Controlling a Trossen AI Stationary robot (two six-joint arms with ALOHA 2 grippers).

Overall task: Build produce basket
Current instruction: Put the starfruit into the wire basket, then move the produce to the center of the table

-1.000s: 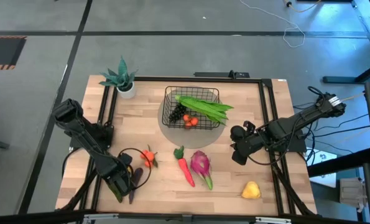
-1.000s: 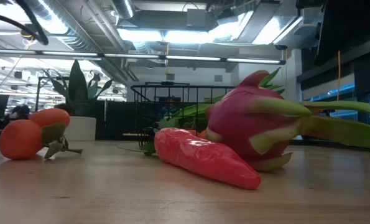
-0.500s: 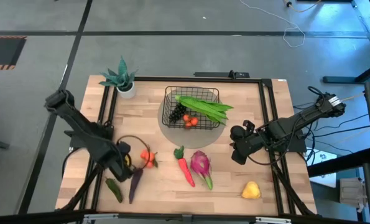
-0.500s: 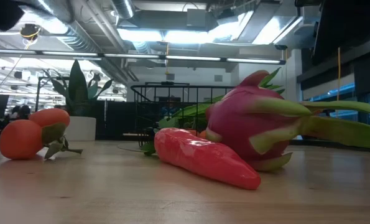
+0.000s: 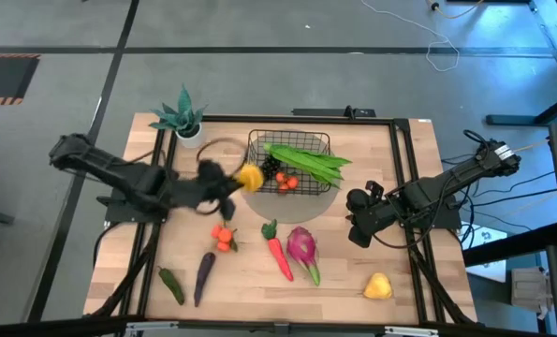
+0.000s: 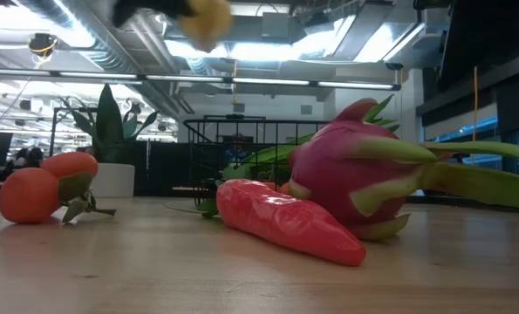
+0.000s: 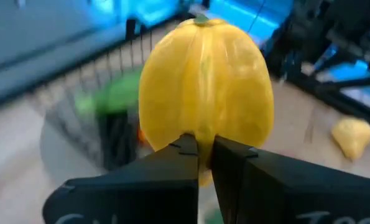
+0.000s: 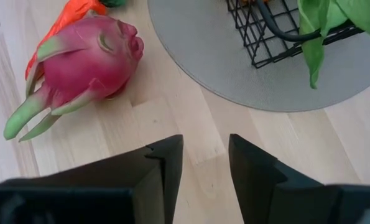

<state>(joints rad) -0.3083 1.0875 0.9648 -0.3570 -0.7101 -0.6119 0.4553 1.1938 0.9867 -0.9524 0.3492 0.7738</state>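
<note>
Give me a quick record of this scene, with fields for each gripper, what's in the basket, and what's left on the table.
left gripper: shut on yellow fruit, at the basket's left edge
right gripper: open, empty, waiting right of the grey mat
basket: long leafy greens, black grapes, small oranges
on table: oranges, carrot, dragon fruit, eggplant, green pepper, yellow pear
</note>
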